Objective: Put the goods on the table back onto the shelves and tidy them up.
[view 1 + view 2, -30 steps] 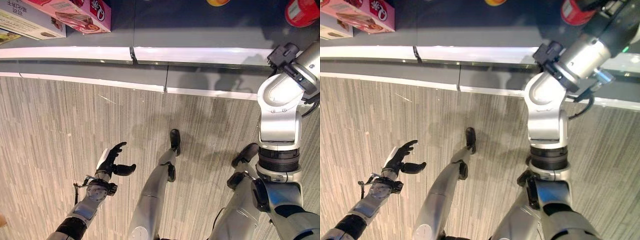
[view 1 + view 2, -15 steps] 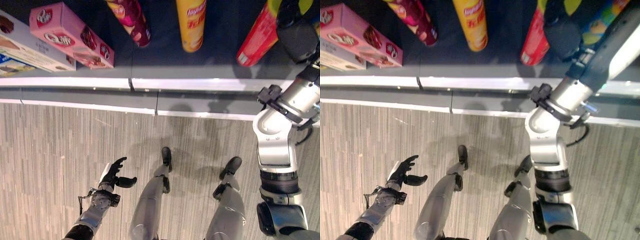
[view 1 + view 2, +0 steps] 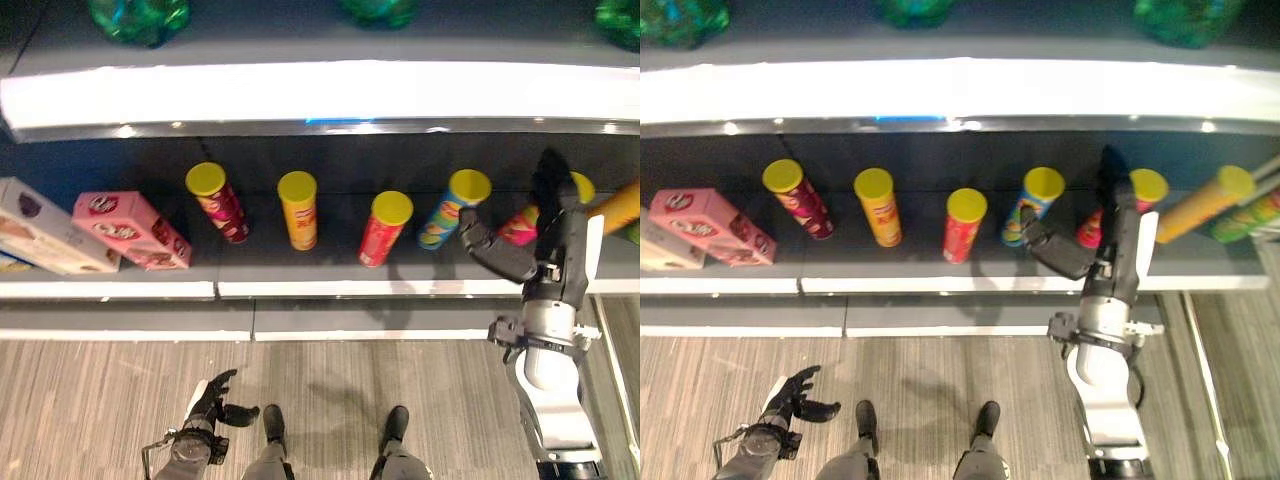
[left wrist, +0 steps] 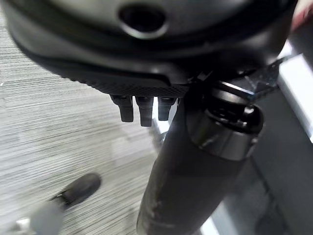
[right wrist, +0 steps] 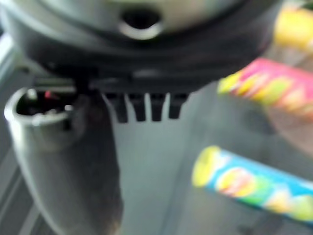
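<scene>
Pink can (image 3: 520, 226) upright on shelf (image 3: 300, 265); right hand (image 3: 552, 215) spread beside it.

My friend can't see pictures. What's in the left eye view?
The right robot hand, fingers straight, reaches up to a dark shelf by a blue can in a row of yellow-lidded chip cans. Pink box at left; left robot hand low over the floor.
</scene>
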You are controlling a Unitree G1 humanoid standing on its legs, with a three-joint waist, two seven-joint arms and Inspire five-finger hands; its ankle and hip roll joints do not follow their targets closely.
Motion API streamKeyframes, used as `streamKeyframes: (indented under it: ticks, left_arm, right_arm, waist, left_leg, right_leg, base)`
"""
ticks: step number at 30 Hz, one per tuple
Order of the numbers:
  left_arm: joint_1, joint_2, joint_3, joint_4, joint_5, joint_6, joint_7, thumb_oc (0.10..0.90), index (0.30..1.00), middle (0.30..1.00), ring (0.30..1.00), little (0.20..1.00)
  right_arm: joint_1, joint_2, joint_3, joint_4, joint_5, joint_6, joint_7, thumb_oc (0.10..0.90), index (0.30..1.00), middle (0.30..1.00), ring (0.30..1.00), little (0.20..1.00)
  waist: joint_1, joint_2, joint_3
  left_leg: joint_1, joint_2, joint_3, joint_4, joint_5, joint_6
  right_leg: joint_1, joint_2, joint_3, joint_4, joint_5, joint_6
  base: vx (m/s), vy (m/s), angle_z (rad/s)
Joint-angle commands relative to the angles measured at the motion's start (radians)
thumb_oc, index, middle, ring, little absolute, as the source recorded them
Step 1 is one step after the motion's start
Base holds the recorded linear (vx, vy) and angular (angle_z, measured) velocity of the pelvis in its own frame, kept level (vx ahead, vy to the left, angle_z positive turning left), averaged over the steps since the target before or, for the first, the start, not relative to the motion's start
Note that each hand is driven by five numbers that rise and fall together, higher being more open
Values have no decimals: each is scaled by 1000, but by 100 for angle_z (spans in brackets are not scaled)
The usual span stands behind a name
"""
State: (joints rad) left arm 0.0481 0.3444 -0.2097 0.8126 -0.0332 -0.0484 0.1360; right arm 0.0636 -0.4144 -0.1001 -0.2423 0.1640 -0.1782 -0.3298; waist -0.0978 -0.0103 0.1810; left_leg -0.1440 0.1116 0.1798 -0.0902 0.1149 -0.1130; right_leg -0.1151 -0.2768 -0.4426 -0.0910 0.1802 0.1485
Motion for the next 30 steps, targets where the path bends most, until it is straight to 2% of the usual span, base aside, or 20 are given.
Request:
streamKeyframes:
  ticks: [1,2,6,12,17,23,25,27,30]
  left_arm:
    - [36,19,49,74,47,-14,-16,800,900,900,900,900]
    - [35,6,73,116,51,-16,-26,800,900,900,900,900]
    - [28,-2,94,148,52,-21,-37,800,900,900,900,900]
    - [25,-8,114,151,40,-32,-40,800,900,900,900,900]
    - [33,-9,125,156,47,-36,-49,800,900,900,900,900]
    - [30,-9,140,206,71,-40,-71,800,900,900,900,900]
    - [29,-8,146,230,83,-44,-83,800,900,900,900,900]
    - [21,-2,147,253,109,-53,-105,800,900,900,900,900]
    - [18,1,147,252,123,-58,-123,800,900,900,900,900]
  right_arm:
    - [-53,-43,-85,-99,219,-145,135,800,900,900,900,900]
    - [4,-52,-100,-106,316,-147,209,800,900,900,900,900]
    - [36,-61,-109,-110,401,-138,280,800,900,900,900,900]
    - [50,-65,-72,-124,436,-123,338,800,900,900,900,900]
    - [71,-89,-88,-132,442,-113,371,800,900,900,900,900]
    - [136,-144,-129,-133,558,-91,485,800,900,900,900,900]
    - [178,-174,-143,-135,594,-71,530,800,900,900,900,900]
    - [246,-228,-150,-133,668,-29,625,800,900,900,900,900]
    - [304,-267,-136,-127,665,1,673,800,900,900,900,900]
  waist:
    - [6,18,-76]
    - [-9,8,-93]
    - [-22,-5,-105]
    - [-27,-14,-132]
    - [-25,-18,-136]
    - [-36,-27,-140]
    - [-44,-28,-142]
    - [-58,-32,-142]
    - [-64,-33,-143]
  left_leg:
    - [94,85,52,3,-75,-93]
    - [120,89,69,3,-83,-94]
    - [153,95,87,3,-90,-98]
    - [181,105,109,3,-93,-102]
    - [190,108,111,3,-93,-104]
    - [194,107,119,3,-92,-107]
    - [198,106,125,3,-93,-107]
    - [202,106,136,3,-92,-109]
    - [202,108,143,3,-91,-111]
  right_leg:
    - [51,-49,10,18,-3,104]
    - [65,-42,20,18,-7,103]
    - [79,-34,37,28,-19,100]
    - [93,-28,46,33,-41,94]
    - [106,-27,43,39,-41,94]
    - [105,-29,49,47,-37,96]
    - [102,-31,54,50,-36,97]
    - [97,-32,64,53,-35,98]
    - [90,-33,68,54,-35,98]
  base:
    - [126,7,-39]
    - [80,-10,-38]
    - [49,-13,-31]
    - [23,-11,-12]
    - [0,0,0]
    - [0,0,0]
    - [0,0,0]
    - [-1,0,-2]
    - [-8,2,-7]
